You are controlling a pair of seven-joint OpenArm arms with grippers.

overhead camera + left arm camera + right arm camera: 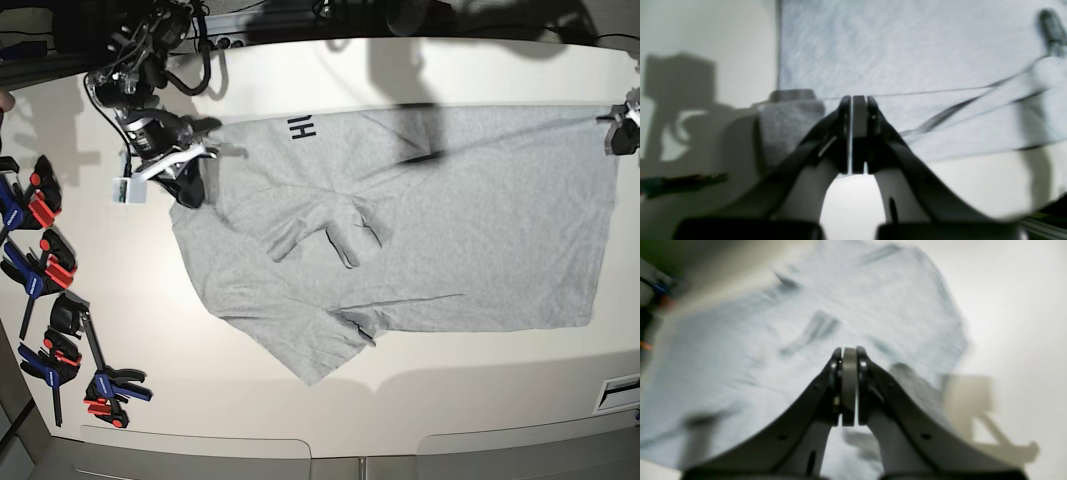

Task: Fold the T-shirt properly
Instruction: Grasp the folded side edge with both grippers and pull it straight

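The light grey T-shirt (450, 220) lies spread across the white table (300, 410), with rumpled folds near its middle and black lettering (297, 128) showing at its far edge. My left gripper (615, 130) is at the shirt's far right corner. In the left wrist view it (858, 98) is shut on the cloth's edge (786, 126), with the shirt (907, 50) stretching away beyond it. My right gripper (188, 190) is at the shirt's left edge. In the blurred right wrist view it (849, 350) is shut, and the shirt (773, 340) runs under the fingers.
Several blue, red and black clamps (45, 265) lie along the table's left edge. A small white camera (130, 190) sits on my right gripper. Cables and arm bases (150, 50) crowd the far left corner. The table's front edge runs along the bottom.
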